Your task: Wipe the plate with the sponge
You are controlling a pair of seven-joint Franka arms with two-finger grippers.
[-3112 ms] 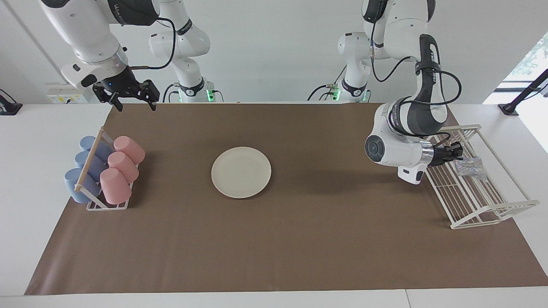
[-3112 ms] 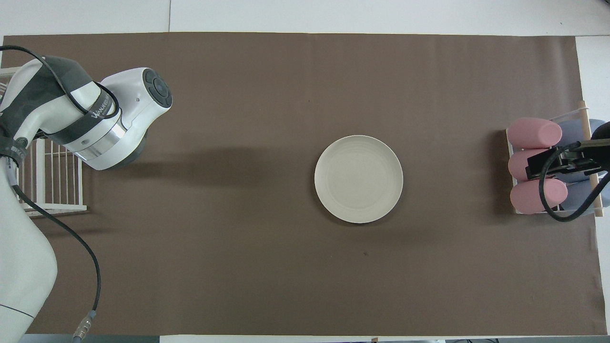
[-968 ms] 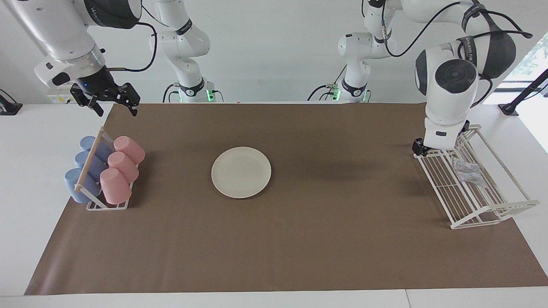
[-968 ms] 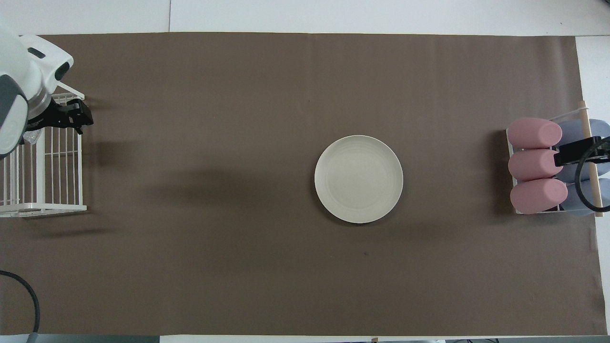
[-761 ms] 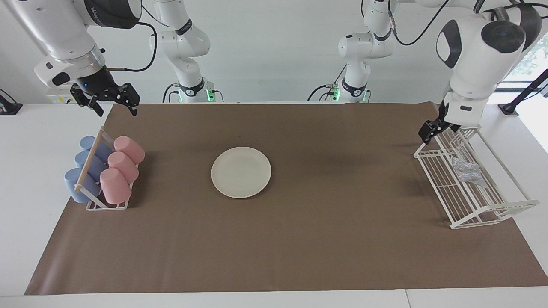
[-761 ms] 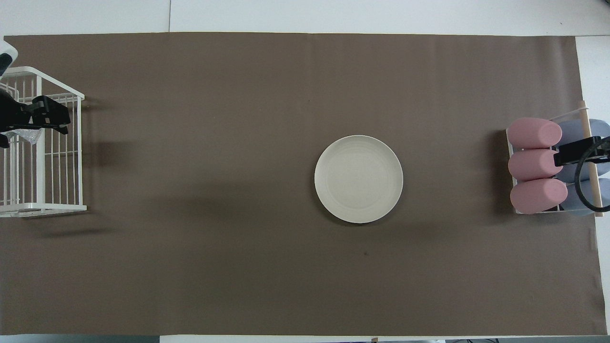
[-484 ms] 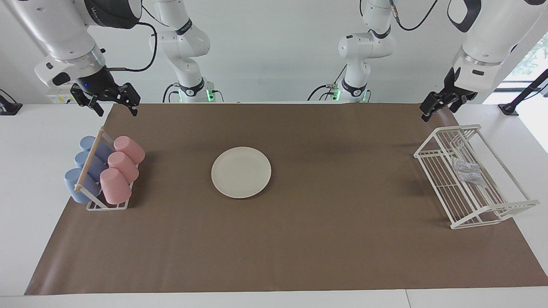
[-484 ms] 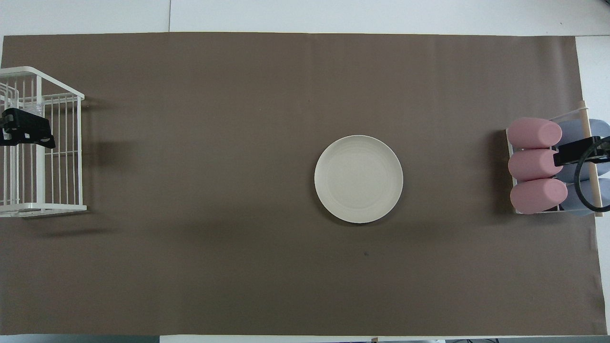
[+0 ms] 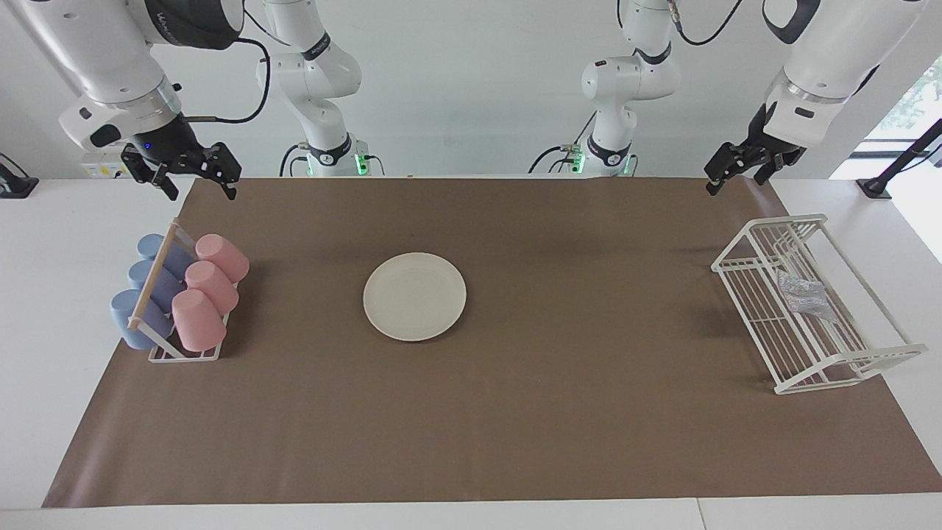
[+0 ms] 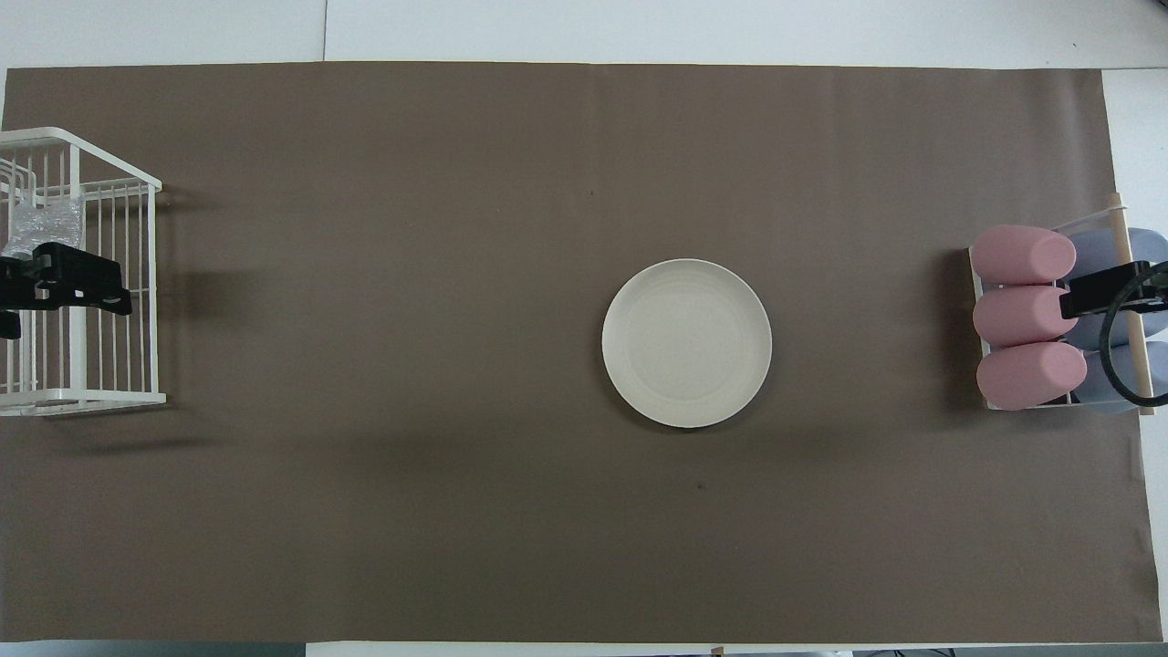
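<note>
On the brown mat (image 9: 515, 412), the silvery sponge (image 9: 804, 293) lies crumpled in the white rack (image 9: 846, 368) below the left gripper (image 9: 736, 171), fingers apart; the cream plate (image 9: 414, 296) sits flat mid-mat; the right gripper (image 9: 193, 171) gapes empty.

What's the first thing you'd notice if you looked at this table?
Probably the round cream plate lying alone in the middle of the brown mat. Next come the pink and blue cups stacked in a holder at the right arm's end. A sparkly sponge sits in the white wire rack at the left arm's end.

Overhead: rack (image 10: 109, 274) and sponge (image 10: 41, 219) clipped at the edge, partly covered by left hand (image 10: 55, 285); right hand (image 10: 1109, 287) mostly out of frame, hiding blue cups (image 10: 1109, 251).
</note>
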